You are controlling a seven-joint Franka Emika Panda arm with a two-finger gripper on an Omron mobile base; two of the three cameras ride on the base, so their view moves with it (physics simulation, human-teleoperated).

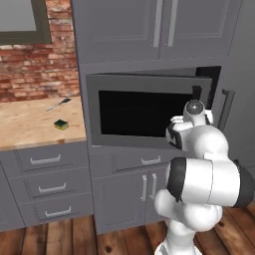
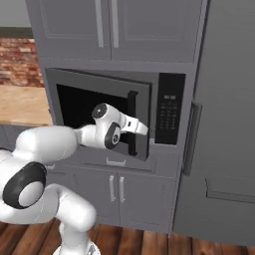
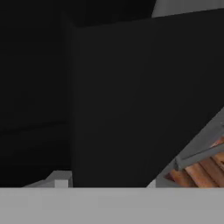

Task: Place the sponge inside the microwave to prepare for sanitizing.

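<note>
My gripper, jaw state unclear, sits at the dark grey microwave's door handle; the small yellow-and-green sponge lies well left on the wooden counter.

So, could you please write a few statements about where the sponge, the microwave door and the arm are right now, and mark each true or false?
1. The sponge lies on the wooden counter. True.
2. The microwave door is fully shut. False: it stands partly open.
3. A thin utensil lies beyond the sponge. True.
4. The sponge sits inside the microwave. False: it is on the counter.
5. The arm reaches toward the door's handle. True.
</note>
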